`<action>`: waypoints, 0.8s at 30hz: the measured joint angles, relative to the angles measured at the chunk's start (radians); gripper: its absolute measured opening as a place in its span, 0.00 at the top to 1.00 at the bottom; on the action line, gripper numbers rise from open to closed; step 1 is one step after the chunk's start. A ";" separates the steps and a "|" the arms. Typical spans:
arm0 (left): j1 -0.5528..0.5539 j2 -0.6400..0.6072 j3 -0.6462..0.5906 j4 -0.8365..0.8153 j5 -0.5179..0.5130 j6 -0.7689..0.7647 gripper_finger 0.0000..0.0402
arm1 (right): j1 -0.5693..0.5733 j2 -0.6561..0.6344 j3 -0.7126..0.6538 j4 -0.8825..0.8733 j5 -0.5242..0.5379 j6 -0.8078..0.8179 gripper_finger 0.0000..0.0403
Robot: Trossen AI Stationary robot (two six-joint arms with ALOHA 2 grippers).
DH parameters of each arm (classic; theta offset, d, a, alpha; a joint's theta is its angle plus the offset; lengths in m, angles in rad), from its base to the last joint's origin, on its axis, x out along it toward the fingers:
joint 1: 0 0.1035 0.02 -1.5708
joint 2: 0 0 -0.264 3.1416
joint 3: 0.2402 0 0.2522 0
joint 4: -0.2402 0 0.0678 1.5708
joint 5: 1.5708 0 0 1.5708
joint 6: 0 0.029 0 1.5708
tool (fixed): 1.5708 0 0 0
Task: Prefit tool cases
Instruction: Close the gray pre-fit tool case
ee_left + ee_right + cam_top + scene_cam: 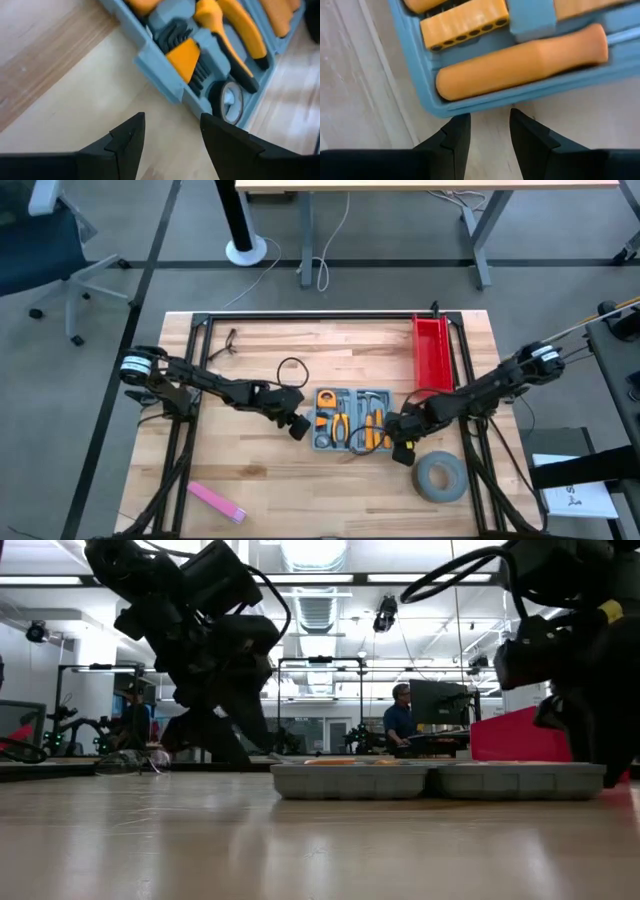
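The case (pixel 352 420) lay open and flat at the middle of the bench (pixel 250 470), tools seated in its recesses. I had the left gripper (pixel 170 131) just off one end and the right gripper (pixel 489 125) just off the other, fingers narrowly parted, holding nothing. My judgement: bring both in level and squeeze evenly, or the case would skid.

Grey floor (pixel 120 280), office chair (pixel 40 240), desk legs (pixel 480 240); bright ceiling lights (pixel 310 555), seated person (pixel 400 720) at monitor.
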 joint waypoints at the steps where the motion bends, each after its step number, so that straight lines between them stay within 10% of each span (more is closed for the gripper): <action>1: 0.000 -0.002 0.000 -0.013 0.004 0.008 0.50 | -0.001 0.017 0.013 0.000 0.002 -0.015 0.71; 24: 0.024 -0.331 -0.215 -0.102 -0.092 0.029 0.49 | -0.157 0.198 0.253 0.001 0.062 -0.275 0.75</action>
